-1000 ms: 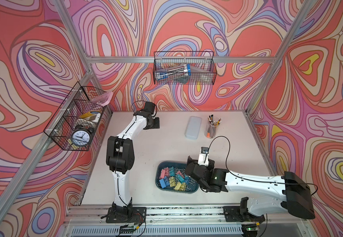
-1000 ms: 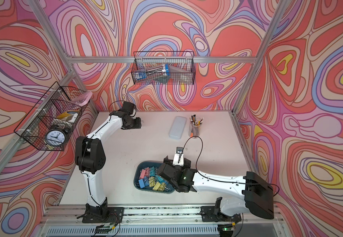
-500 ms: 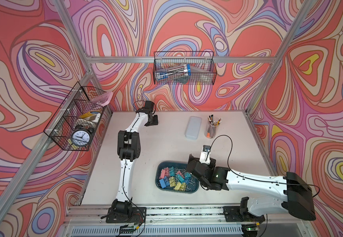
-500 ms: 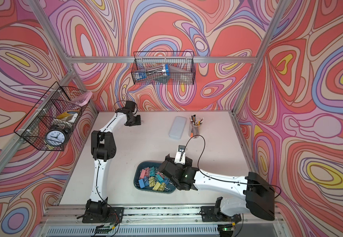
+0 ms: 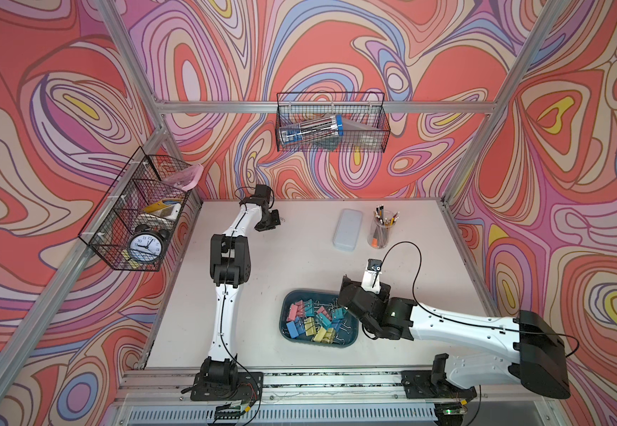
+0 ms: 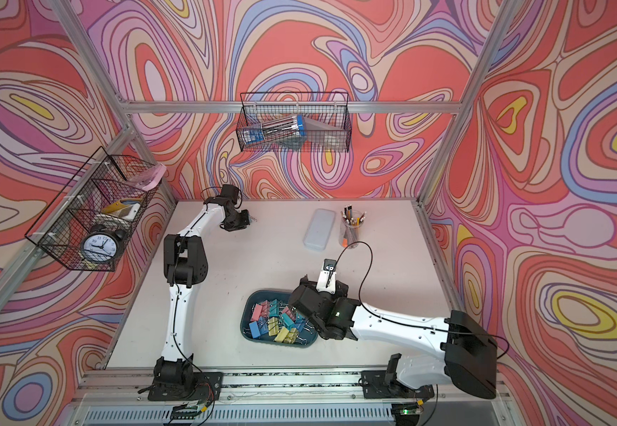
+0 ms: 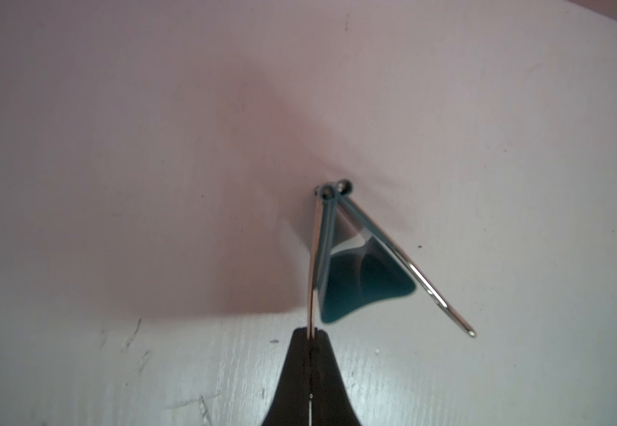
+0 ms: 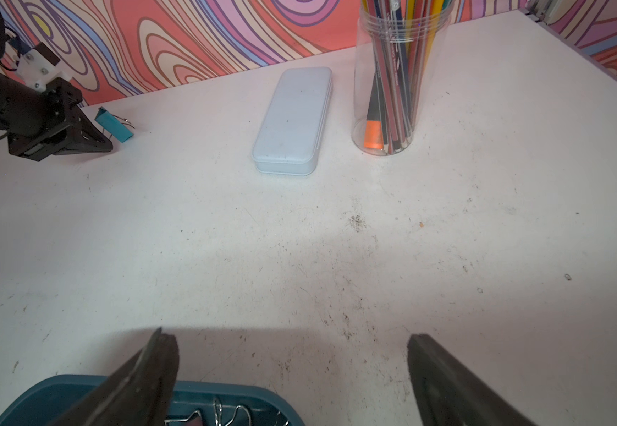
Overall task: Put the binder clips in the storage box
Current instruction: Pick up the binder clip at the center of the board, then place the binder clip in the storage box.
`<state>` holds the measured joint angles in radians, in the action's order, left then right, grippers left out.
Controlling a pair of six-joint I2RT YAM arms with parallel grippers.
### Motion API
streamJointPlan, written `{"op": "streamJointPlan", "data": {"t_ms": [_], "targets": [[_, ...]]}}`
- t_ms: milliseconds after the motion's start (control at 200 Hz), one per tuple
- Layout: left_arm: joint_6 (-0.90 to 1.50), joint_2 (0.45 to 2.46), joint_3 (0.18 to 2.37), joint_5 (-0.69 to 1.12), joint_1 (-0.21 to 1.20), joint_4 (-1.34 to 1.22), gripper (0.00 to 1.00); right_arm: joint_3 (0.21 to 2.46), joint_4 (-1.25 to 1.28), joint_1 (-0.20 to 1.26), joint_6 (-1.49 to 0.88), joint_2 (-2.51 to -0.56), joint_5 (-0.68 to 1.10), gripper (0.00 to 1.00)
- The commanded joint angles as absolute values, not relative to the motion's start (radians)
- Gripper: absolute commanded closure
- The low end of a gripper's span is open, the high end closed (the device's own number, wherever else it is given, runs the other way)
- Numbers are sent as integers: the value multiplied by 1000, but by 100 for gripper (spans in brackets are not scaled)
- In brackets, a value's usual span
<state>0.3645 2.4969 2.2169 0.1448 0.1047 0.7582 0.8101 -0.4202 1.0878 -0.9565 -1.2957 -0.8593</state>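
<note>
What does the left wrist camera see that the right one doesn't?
Left wrist only: the left gripper shut on a silver wire handle of the teal binder clip. Right wrist only: the open right gripper, the pale grey-white oblong case, the clear cup of pencils, the dark teal plastic tray. Both: that clip, the left gripper, the white table.

The storage box (image 5: 299,294) sits on the table (image 5: 299,258) near the front edge, binder clips (image 5: 316,321) heaped inside it, the right gripper (image 8: 292,343) over its far right corner. A lone clip (image 8: 114,126) is at the far left of the table, at the tip of the left gripper (image 7: 311,333), well apart from the box. Case (image 5: 347,229) and pencil cup (image 5: 382,230) stand side by side towards the back, cup on the right
</note>
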Motion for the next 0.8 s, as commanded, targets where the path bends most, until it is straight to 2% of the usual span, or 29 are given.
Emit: {"op": "streamJointPlan", "data": {"t_ms": [0,265,411,566,791], "targets": [[411,2397,2160,214,106,771,100,788,-439,1085,-989,-1263,-848,2],[550,2039,1771,382,126,632,100,769,-452,1063,-1003,-1198,-802,2],[576,1866,1639,438,177,684,100,735,-392,1023,-974,-1163,-720,2],[599,1678,1521,495,274,771,100,746,-386,998,-976,-1157,-658,2],[605,1474,1388,634,507,904,100,753,-430,976,-979,-1118,-707,2]]}}
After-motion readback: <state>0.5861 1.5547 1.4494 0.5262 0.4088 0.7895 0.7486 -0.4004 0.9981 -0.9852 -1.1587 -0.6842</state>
